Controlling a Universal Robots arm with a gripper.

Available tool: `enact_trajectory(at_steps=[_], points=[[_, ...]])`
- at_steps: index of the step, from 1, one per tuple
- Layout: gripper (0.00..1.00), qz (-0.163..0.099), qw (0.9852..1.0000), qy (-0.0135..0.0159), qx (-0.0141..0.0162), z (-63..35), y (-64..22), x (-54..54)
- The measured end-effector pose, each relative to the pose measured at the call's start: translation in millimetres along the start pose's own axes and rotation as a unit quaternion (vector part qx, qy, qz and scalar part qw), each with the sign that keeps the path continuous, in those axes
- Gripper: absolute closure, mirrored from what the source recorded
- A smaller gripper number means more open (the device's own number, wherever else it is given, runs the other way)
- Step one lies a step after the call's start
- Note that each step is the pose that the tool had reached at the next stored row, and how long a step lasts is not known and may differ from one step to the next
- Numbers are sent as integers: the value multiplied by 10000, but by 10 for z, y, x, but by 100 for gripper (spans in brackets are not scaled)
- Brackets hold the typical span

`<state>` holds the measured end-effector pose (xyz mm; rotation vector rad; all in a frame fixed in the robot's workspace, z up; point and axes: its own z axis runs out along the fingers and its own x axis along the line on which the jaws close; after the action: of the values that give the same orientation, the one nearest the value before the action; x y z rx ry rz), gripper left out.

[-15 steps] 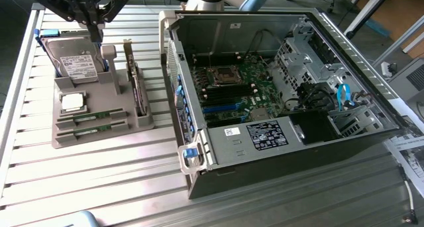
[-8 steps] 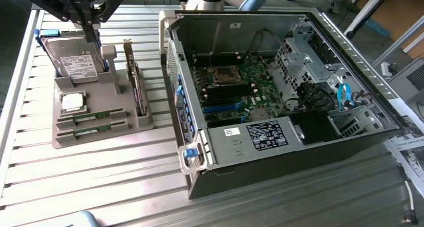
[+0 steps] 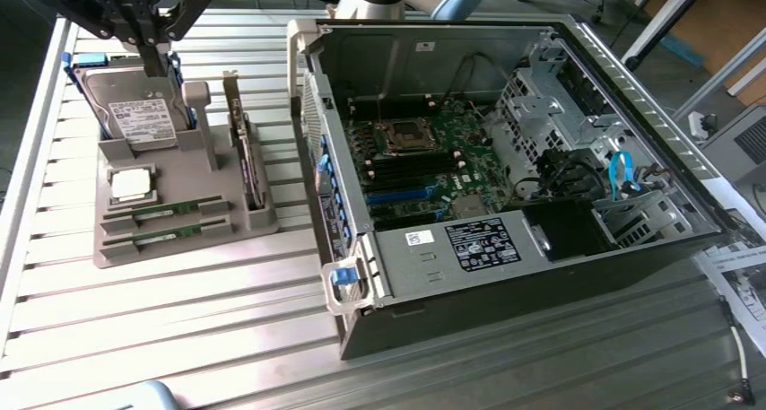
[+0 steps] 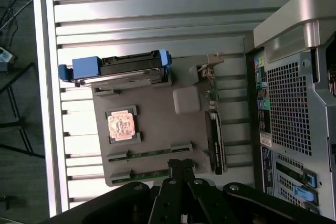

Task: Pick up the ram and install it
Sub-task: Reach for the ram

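The hand [image 3: 153, 67] [image 4: 181, 165] hangs above the grey holder [image 3: 179, 170]; its fingers are pressed together with nothing in them; the ram [image 3: 168, 211] [image 4: 152, 153] stands on its long edge in a holder slot, just beside the silver chip [image 3: 129, 184]; the open computer case [image 3: 503, 311] sits on the surface [image 3: 179, 320].

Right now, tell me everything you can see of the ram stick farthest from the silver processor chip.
The long, thin green circuit-board ram stick sits on its long edge in the outermost slot of the grey plastic holder, grey end blocks hugging both ends. Small dark chips line it. It runs parallel to a second stick. Only the holder touches it.
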<state>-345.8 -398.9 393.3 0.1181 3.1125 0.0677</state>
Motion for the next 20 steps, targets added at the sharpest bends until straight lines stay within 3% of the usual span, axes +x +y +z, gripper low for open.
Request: enact_trajectory(at_steps=[9, 20], points=[[89, 0, 10000, 0, 0, -3, -7, 93], [89, 0, 10000, 0, 0, -3, -18, 116]])
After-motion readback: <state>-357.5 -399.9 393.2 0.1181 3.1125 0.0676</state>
